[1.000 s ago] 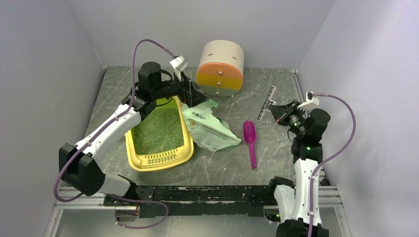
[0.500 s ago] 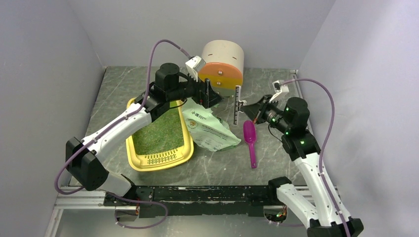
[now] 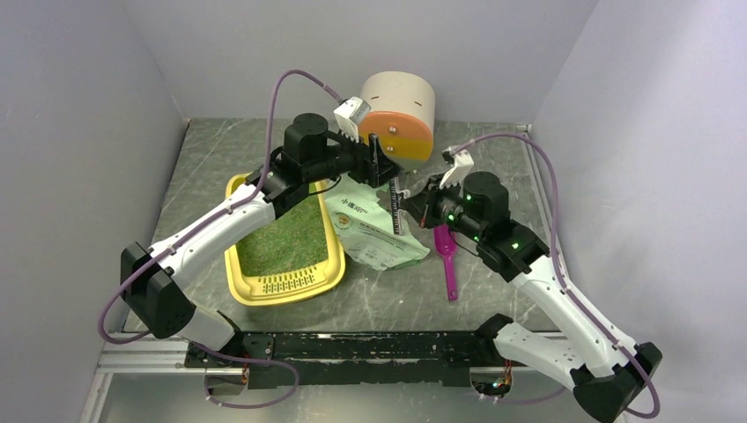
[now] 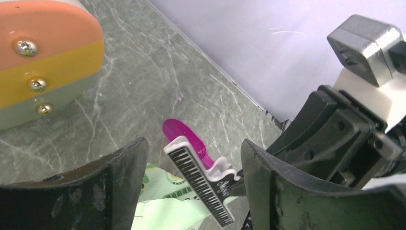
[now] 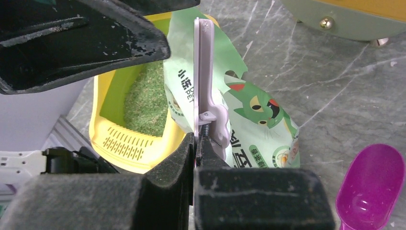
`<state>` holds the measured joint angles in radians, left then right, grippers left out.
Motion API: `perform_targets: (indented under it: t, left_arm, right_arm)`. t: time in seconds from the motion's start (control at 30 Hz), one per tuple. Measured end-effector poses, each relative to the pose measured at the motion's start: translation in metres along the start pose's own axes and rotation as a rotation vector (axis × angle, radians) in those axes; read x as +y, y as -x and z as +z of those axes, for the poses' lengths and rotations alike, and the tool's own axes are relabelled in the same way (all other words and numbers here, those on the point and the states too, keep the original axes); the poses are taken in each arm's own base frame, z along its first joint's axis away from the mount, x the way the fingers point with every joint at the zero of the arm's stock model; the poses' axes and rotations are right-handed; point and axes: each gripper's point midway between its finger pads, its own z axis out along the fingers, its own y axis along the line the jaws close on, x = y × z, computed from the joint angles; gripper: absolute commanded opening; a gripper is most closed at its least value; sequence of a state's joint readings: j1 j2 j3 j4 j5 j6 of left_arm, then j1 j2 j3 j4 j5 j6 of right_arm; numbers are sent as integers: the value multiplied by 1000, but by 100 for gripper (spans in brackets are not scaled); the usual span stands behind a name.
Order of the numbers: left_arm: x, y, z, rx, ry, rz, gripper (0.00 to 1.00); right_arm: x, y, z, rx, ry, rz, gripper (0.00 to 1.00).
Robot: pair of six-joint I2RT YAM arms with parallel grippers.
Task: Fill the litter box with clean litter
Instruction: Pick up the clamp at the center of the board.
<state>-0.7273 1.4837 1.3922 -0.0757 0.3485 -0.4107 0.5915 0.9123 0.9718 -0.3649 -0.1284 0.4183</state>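
Left wrist view: the left fingers (image 4: 115,189) stand wide around the bag clip (image 4: 203,187), which the right fingers (image 5: 170,165) pinch; they should close squarely before release. The litter box (image 3: 277,286), clean litter (image 3: 282,233) inside, sits toward the desk (image 3: 493,150)'s left edge.

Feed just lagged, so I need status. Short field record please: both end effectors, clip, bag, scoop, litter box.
Left end effector: open, fingers either side of the clip, not touching
Right end effector: shut on the clip
Clip: held in the air over the bag
Bag: lying on the table, beside the litter box
Scoop: on the table, right of the bag
Litter box: holds green-grey litter
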Motion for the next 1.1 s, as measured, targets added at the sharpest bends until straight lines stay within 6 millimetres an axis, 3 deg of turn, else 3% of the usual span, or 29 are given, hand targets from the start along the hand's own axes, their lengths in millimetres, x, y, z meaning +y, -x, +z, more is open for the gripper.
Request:
perform_targets:
  t: [0.27, 0.4, 0.57, 0.73, 0.83, 0.93, 1.1]
  left_arm:
    - [1, -12, 4, 29, 40, -42, 63]
    - [1, -13, 4, 30, 45, -56, 50]
    - [5, -21, 5, 47, 54, -67, 40]
    - [4, -23, 7, 53, 49, -84, 15]
    - [1, -21, 8, 46, 40, -84, 5]
    - [1, -22, 8, 48, 41, -84, 5]
    - [3, -26, 7, 58, 46, -85, 5]
  right_arm:
    - [10, -4, 7, -19, -35, -52, 0]
    - [13, 3, 8, -50, -35, -56, 0]
    - [15, 10, 9, -83, -35, -58, 0]
    - [16, 10, 10, -88, -32, -59, 0]
    - [17, 7, 12, -79, -28, -61, 15]
    - [19, 7, 11, -80, -22, -55, 37]
    - [22, 14, 5, -109, -11, -41, 59]
